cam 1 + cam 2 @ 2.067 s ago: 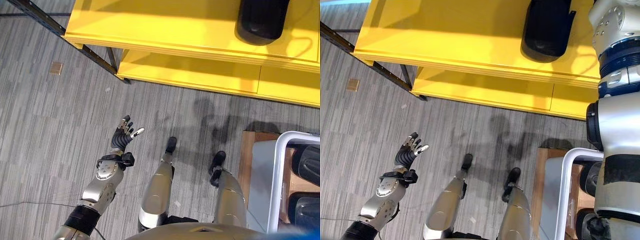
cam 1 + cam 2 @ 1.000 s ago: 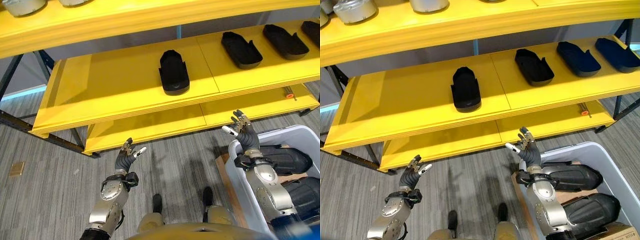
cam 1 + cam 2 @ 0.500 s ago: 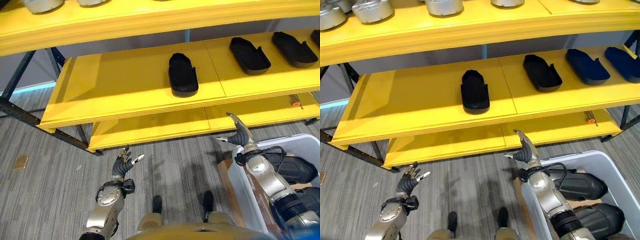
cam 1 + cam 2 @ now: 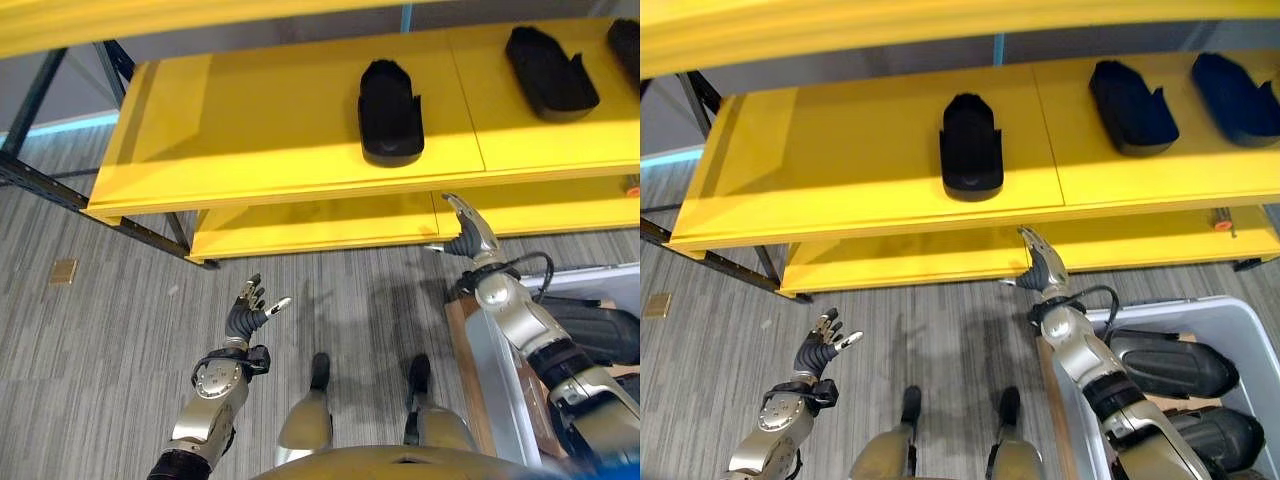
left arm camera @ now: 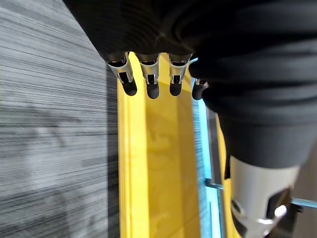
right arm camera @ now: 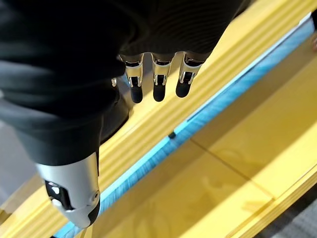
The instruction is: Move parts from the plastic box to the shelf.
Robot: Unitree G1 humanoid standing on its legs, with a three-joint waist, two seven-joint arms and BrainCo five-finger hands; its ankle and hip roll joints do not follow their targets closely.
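Yellow shelf [image 4: 840, 160], tiered, across the upper scene; grey striped floor [image 4: 720, 340] below. On the middle tier, black parts: one near centre [image 4: 971, 147], two more to the right [image 4: 1132, 106] [image 4: 1238, 95], well apart from one another. White plastic box [image 4: 1230, 320] at lower right on the floor, holding further black parts [image 4: 1170, 366] [image 4: 1218, 438]. Right robot hand [image 4: 1042, 270] raised in front of the lower shelf edge, just beside the box's far left corner, fingers straight and spread, holding nothing. Left robot hand [image 4: 821, 349] low over the floor at lower left, fingers spread, empty. Small tan tile [image 4: 64, 271] on the floor at far left.
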